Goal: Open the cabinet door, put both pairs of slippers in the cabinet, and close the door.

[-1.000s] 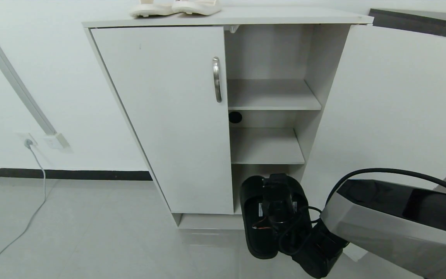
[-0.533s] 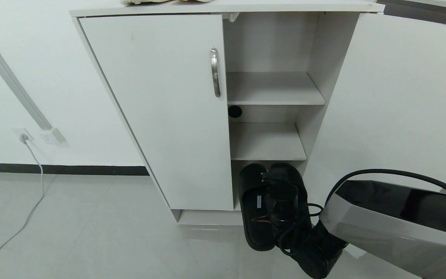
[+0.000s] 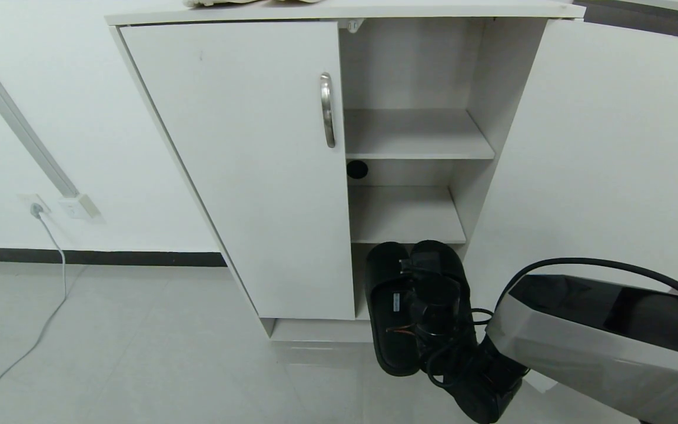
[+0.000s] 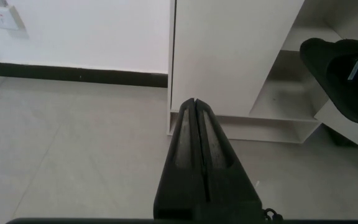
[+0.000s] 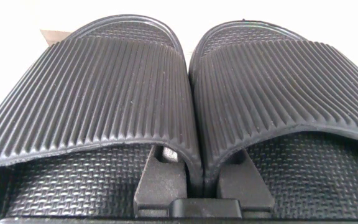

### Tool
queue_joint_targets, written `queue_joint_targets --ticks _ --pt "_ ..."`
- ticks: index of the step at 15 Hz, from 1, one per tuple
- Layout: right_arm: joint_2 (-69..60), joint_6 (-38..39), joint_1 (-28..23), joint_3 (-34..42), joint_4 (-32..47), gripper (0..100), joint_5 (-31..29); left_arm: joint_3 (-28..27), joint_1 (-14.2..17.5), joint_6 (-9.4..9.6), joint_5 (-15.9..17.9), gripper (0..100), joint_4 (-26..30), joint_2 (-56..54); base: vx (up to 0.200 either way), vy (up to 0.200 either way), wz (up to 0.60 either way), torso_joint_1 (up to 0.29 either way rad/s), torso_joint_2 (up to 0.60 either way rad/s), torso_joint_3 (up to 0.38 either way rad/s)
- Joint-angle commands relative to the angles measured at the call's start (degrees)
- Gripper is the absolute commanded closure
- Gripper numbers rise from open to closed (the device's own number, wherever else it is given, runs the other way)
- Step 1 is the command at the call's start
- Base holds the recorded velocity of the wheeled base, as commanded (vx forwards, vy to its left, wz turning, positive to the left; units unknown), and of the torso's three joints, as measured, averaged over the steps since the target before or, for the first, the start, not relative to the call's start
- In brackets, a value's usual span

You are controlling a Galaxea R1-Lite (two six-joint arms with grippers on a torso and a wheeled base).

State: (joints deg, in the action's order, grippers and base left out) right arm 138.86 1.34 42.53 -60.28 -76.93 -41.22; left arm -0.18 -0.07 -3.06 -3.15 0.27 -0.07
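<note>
A pair of black slippers hangs side by side at the mouth of the white cabinet's bottom compartment, toes pointing inward. My right gripper is shut on the pair. In the right wrist view its fingers sit under the ribbed straps, pinching the two inner walls together. The cabinet's right door stands wide open, the left door is closed. A pair of white slippers lies on the cabinet top. My left gripper is shut on nothing, low over the floor before the cabinet base.
Two bare shelves sit above the bottom compartment. A metal handle is on the closed door. A wall socket with a grey cable trailing over the tiled floor is to the left.
The camera shifted closer to the cabinet a second ago. Since then my right gripper has lifted the black slippers slightly.
</note>
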Motion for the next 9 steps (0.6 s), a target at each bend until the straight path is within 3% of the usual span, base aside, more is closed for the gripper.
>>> queue_joint_targets --ticks 1,2,9 --pt "-0.35 -0.02 0.01 -0.10 0.03 100 0.00 0.01 0.07 -0.02 -0.02 100 0.00 0.07 0.000 0.000 0.00 0.000 0.00 0.000" --pt "-0.35 -0.02 0.01 -0.10 0.03 100 0.00 0.01 -0.01 -0.02 -0.02 100 0.00 0.07 0.000 0.000 0.00 0.000 0.00 0.000" --pt "-0.52 -0.46 -0.26 -0.10 -0.15 100 -0.09 0.01 0.07 -0.10 -0.02 100 0.00 0.07 0.200 0.000 0.00 0.002 0.00 0.002"
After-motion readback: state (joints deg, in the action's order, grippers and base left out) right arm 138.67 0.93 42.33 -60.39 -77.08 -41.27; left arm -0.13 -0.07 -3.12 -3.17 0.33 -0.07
